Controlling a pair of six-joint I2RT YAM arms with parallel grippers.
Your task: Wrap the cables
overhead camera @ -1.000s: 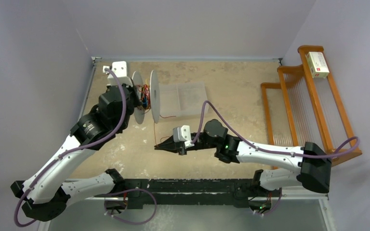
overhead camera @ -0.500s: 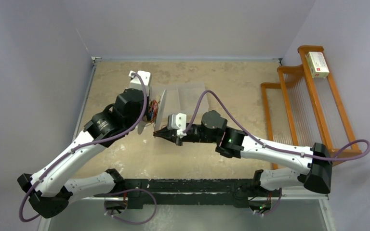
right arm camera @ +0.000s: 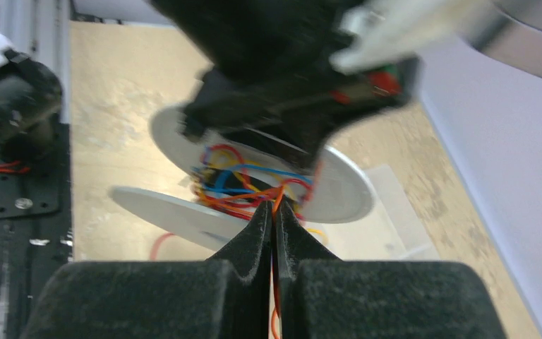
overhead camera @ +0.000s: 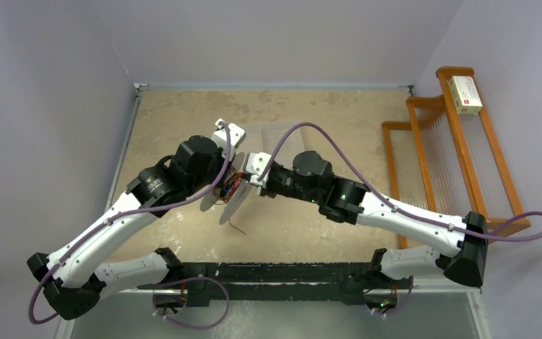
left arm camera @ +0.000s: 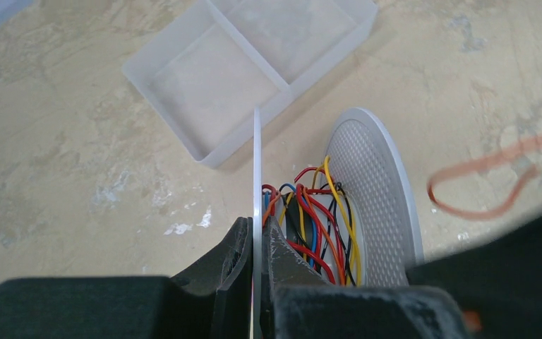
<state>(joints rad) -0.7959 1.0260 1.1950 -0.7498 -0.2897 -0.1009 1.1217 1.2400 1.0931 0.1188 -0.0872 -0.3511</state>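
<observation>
Entry: we log left pincer (left arm camera: 254, 248) pinching a spool (left arm camera: 377, 187) disc, right pincer (right arm camera: 274, 224) pinching a cable (right arm camera: 277, 201) just ahead of it; winding part-done, one end (overhead camera: 236, 226) left loose.

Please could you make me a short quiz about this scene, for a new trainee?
1. True or false: the left gripper is shut on a disc of the grey spool.
2. The right gripper pinches: A) a red-orange cable B) a screwdriver C) nothing.
3. Fill in: the white-and-red box rests on the wooden ____.
Key: 1 true; 2 A; 3 rack.
</observation>
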